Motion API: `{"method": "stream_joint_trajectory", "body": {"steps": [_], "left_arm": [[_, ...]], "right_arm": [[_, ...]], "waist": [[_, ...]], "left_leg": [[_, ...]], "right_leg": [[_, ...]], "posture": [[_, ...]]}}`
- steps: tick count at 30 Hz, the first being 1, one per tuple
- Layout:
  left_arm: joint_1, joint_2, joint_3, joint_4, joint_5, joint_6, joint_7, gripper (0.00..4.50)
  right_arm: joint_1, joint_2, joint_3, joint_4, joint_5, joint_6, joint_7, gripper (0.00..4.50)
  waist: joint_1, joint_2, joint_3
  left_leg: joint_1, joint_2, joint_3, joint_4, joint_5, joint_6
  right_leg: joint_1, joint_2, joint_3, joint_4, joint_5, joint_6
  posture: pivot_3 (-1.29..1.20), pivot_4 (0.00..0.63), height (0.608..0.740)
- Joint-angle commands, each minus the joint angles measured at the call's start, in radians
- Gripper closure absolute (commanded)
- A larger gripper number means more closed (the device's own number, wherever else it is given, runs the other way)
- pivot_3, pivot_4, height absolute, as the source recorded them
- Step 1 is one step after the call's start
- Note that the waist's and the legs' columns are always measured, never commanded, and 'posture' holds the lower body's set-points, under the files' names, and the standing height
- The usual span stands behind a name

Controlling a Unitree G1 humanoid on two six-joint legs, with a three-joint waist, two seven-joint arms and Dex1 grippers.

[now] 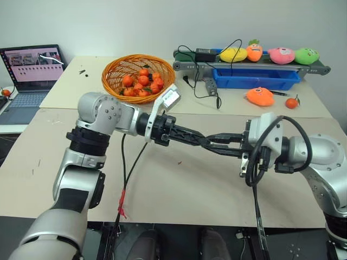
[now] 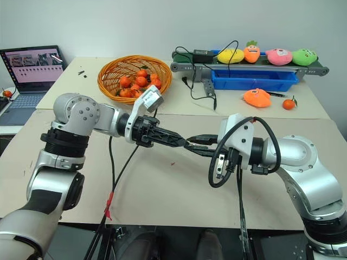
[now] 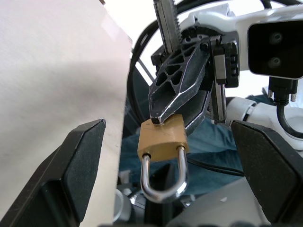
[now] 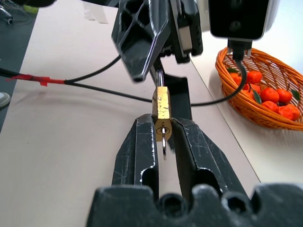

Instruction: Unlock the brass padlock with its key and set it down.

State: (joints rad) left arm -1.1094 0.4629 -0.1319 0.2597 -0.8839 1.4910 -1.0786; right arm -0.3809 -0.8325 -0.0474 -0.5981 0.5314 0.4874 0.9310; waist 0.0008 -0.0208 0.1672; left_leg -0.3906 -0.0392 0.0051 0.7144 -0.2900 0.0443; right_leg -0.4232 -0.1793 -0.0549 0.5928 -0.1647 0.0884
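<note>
Right wrist view puts the right gripper [image 4: 162, 130] nearest, clenched on the brass padlock [image 4: 162, 113] at its body, with the key [image 4: 164, 142] seated in the keyhole between the fingers. Beyond, the left gripper [image 3: 163, 170] stands released around the shackle without touching it. Small, rigid and smooth, the padlock probably slips easily; its flat brass sides seem the surest hold.

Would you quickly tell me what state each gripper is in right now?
Left gripper: open, its fingers wide either side of the brass padlock, not touching it.
Right gripper: shut on the brass padlock, key in its keyhole.
</note>
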Motion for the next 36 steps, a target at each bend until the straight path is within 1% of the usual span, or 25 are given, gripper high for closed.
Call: {"method": "stream_joint_trajectory", "body": {"steps": [1, 5, 9, 12, 16, 17, 23, 31, 36], "left_arm": [[-0.062, 0.035, 0.053, 0.053, 0.031, -0.068, -0.015, 0.02], [-0.088, 0.066, 0.073, 0.08, 0.048, -0.098, -0.024, 0.02], [-0.098, 0.091, 0.079, 0.083, 0.086, -0.17, -0.028, 0.02], [-0.023, 0.139, 0.009, 0.011, 0.153, -0.247, -0.043, 0.02], [0.077, 0.183, -0.043, -0.097, 0.182, -0.264, -0.053, 0.02], [0.099, 0.186, -0.039, -0.124, 0.173, -0.25, -0.049, 0.02], [0.167, 0.169, -0.016, -0.229, 0.141, -0.21, -0.017, 0.02], [0.178, 0.112, 0.011, -0.266, 0.117, -0.176, 0.055, 0.02], [0.182, 0.075, 0.049, -0.276, 0.084, -0.133, 0.094, 0.02]], "right_arm": [[0.001, -0.011, -0.019, 0.01, -0.023, -0.04, 0.007, 4.29], [0.003, -0.016, -0.017, 0.054, -0.051, -0.063, 0.027, 4.29], [-0.007, -0.014, -0.018, 0.106, -0.077, -0.09, 0.043, 4.29], [-0.022, -0.009, -0.022, 0.127, -0.078, -0.093, 0.046, 4.29], [-0.033, -0.008, -0.031, 0.129, -0.067, -0.085, 0.05, 4.29], [-0.033, -0.008, -0.034, 0.128, -0.065, -0.084, 0.051, 4.29], [-0.033, -0.01, -0.039, 0.12, -0.056, -0.075, 0.047, 4.29], [-0.026, -0.003, -0.032, 0.126, -0.064, -0.081, 0.043, 4.29], [-0.031, -0.004, -0.031, 0.142, -0.077, -0.092, 0.043, 4.29]], "waist": [[0.0, 0.0, 0.0], [-0.001, 0.0, 0.0], [-0.001, 0.0, 0.0], [-0.002, 0.0, 0.0], [-0.007, 0.0, 0.0], [-0.007, -0.001, 0.0], [-0.003, -0.002, 0.001], [-0.004, -0.002, 0.001], [-0.004, -0.002, 0.001]], "left_leg": [[0.0, 0.0, 0.0, 0.0, 0.0, 0.0], [0.0, 0.0, 0.0, 0.0, 0.0, 0.0], [0.0, 0.0, 0.0, 0.0, 0.0, 0.0], [0.0, 0.0, 0.001, 0.0, 0.0, 0.0], [0.001, 0.0, 0.002, -0.001, 0.0, 0.0], [0.001, 0.0, 0.002, -0.001, 0.0, 0.0], [0.0, 0.0, 0.001, -0.001, 0.0, 0.0], [0.0, 0.0, 0.001, -0.001, 0.0, 0.0], [0.0, 0.0, 0.001, -0.001, 0.0, 0.0]], "right_leg": [[0.0, 0.0, 0.0, 0.0, 0.0, 0.0], [0.0, 0.0, 0.0, 0.0, 0.0, 0.0], [0.0, 0.0, 0.0, 0.0, 0.0, 0.0], [0.0, 0.0, 0.0, 0.0, 0.0, 0.0], [-0.001, 0.0, 0.002, 0.0, 0.0, 0.0], [-0.001, 0.0, 0.002, 0.0, 0.0, 0.0], [-0.001, 0.0, 0.002, 0.0, 0.0, 0.0], [-0.001, 0.0, 0.002, 0.0, 0.0, 0.0], [-0.001, 0.0, 0.002, 0.0, 0.0, 0.0]], "posture": [[0.0, 0.15, 0.74], [0.0, 0.15, 0.74], [0.0, 0.15, 0.74], [0.0, 0.15, 0.74], [0.0, 0.15, 0.74], [0.0, 0.15, 0.74], [0.0, 0.15, 0.74], [0.0, 0.15, 0.74], [0.0, 0.15, 0.74]]}}
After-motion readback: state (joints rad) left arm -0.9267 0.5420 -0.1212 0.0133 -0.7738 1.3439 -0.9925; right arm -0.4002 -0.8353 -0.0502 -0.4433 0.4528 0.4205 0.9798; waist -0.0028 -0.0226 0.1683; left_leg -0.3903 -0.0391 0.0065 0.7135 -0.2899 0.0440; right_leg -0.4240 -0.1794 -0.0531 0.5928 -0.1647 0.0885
